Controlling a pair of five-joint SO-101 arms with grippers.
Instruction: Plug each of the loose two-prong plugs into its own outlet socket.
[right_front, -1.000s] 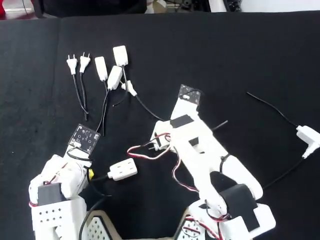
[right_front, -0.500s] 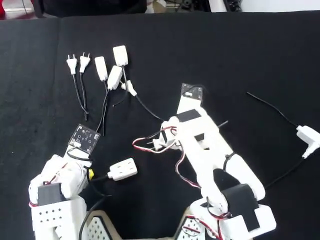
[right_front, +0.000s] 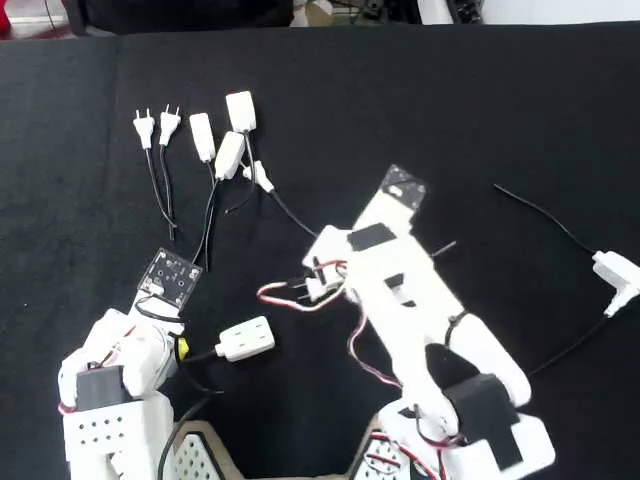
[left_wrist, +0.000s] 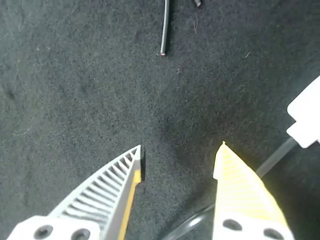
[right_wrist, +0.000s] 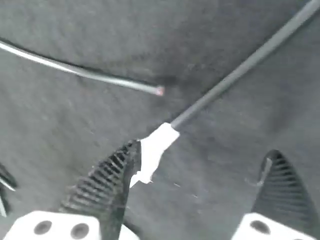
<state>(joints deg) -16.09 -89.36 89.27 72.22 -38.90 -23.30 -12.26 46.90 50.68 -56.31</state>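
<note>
Plugs (right_front: 144, 126) lying loose, right hand (right_wrist: 202, 150) spread above cable (right_wrist: 240, 65)

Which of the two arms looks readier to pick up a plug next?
Right, I'd guess. The right gripper is open with a small white plug lying by one finger, cable trailing away. The left gripper, also open, hangs over bare cloth, a white socket off to one side.

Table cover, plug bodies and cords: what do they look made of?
Table cover: black felt-like cloth, matte, with fuzzy nap and lint specks. Plug bodies: likely moulded white plastic, smooth and even. Cords: black, smooth round sheath, probably rubber or vinyl; I cannot tell which.
</note>
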